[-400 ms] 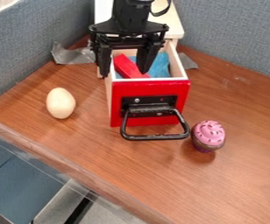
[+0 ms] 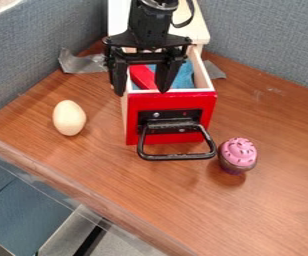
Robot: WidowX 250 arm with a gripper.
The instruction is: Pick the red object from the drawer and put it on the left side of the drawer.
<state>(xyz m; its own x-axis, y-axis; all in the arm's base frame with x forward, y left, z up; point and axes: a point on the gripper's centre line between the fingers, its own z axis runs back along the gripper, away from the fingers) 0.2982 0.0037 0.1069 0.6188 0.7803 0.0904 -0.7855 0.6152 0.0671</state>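
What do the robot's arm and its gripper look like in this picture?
The arm is black, with a looping black cable at its side. The gripper is black too: a wide, angular body with two chunky fingers that narrow toward the tips.

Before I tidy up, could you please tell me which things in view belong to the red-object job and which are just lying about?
For the job:
- gripper
- red object
- drawer

Just lying about:
- pale egg
- pink-topped cupcake
- blue item in the drawer
- gray tape
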